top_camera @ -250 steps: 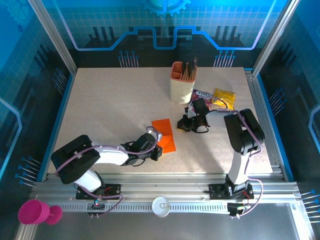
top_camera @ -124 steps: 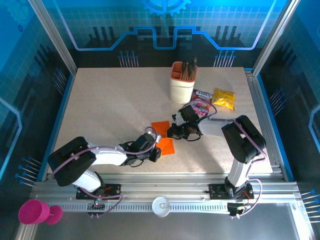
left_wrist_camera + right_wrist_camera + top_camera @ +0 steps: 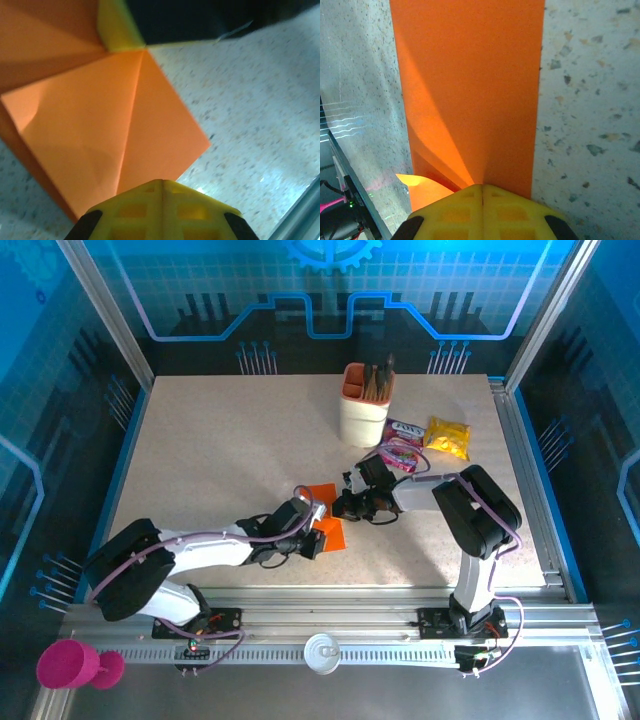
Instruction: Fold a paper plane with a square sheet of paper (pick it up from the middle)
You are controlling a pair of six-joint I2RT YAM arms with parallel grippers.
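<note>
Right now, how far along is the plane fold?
Done: the paper is folded over, with a diagonal crease in the left wrist view. In hand: left gripper and right gripper, both shut, the right's tips on the paper, apparently pressing a fold, the left's lifted just above it. Left: no pointed dart yet, so the nose and wing folds look undone.

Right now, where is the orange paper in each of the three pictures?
Top external: orange paper near the middle of the speckled table.
Left wrist: orange paper across left and centre, creased.
Right wrist: orange paper as a broad strip down the middle.
Shared landmark: the speckled table beside it.
</note>
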